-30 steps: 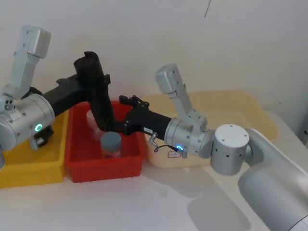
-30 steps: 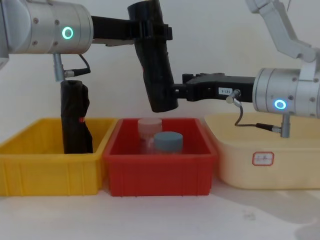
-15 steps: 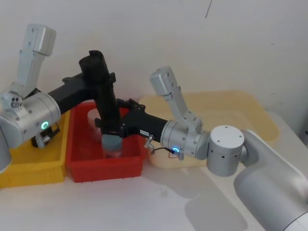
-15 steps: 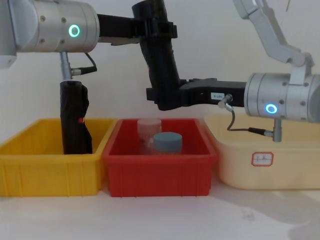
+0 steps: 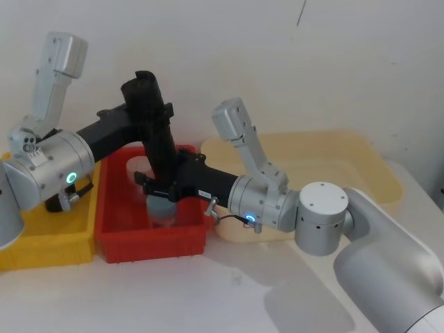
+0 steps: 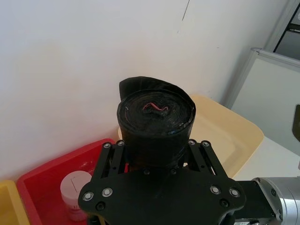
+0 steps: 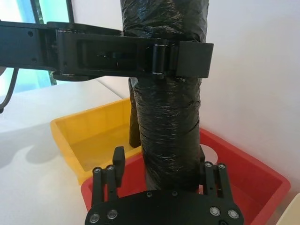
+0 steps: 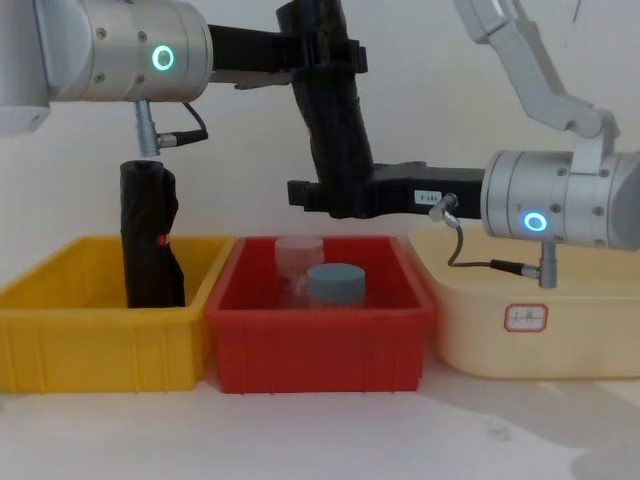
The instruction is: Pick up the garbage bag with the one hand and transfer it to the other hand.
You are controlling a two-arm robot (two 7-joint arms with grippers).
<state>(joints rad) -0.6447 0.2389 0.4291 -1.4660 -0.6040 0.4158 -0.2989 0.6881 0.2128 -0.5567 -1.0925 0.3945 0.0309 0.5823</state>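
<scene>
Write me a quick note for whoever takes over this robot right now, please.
Left gripper: jaws shut on the garbage bag near its top, holding it almost upright above the red bin.
Right gripper: jaws open around the bag's lower end, with a gap showing on one side.
Done: the pickup.
Left to do: right closes, then left lets go.

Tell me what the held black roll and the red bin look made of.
The garbage bag, held in the left tool with the right tool open around its lower end: thin plastic film, slightly glossy; wrinkled wound layers catch light. The red bin: probably rigid moulded plastic, smooth, semi-gloss; even colour, rolled rim.
</scene>
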